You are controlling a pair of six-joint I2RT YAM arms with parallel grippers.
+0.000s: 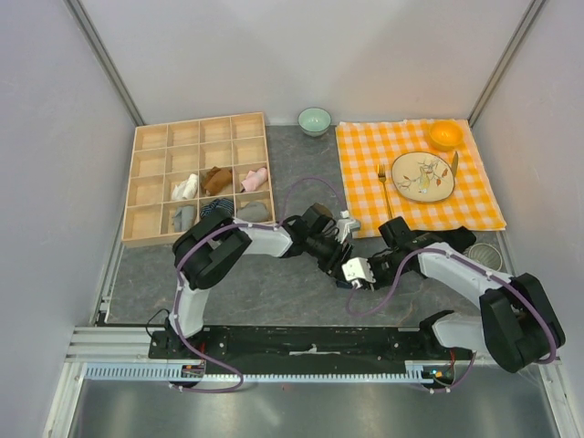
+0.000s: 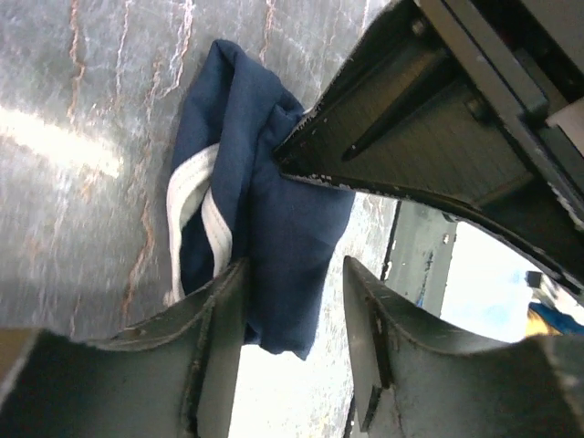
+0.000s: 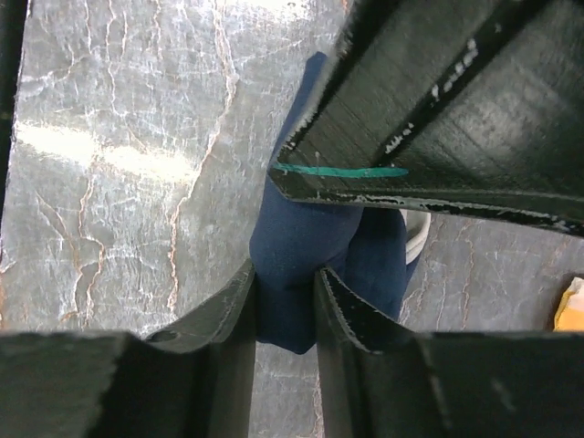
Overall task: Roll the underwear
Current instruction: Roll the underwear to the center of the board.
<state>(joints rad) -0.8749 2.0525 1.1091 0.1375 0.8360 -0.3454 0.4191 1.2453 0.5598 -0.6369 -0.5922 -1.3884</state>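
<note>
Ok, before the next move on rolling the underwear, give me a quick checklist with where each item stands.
1. Underwear lying on the table, in both wrist views: ok.
2. Neat roll formed: not ok; it is bunched, with white trim loose on one side.
3. Right pincer gripping the cloth: ok; cloth fills its gap.
4. Left pincer gripping the cloth: not ok; it straddles the cloth and a gap shows on one side.
5. Pincers clear of each other: cannot tell; from above they nearly meet.
6. Wooden tray out of the way: ok.
</note>
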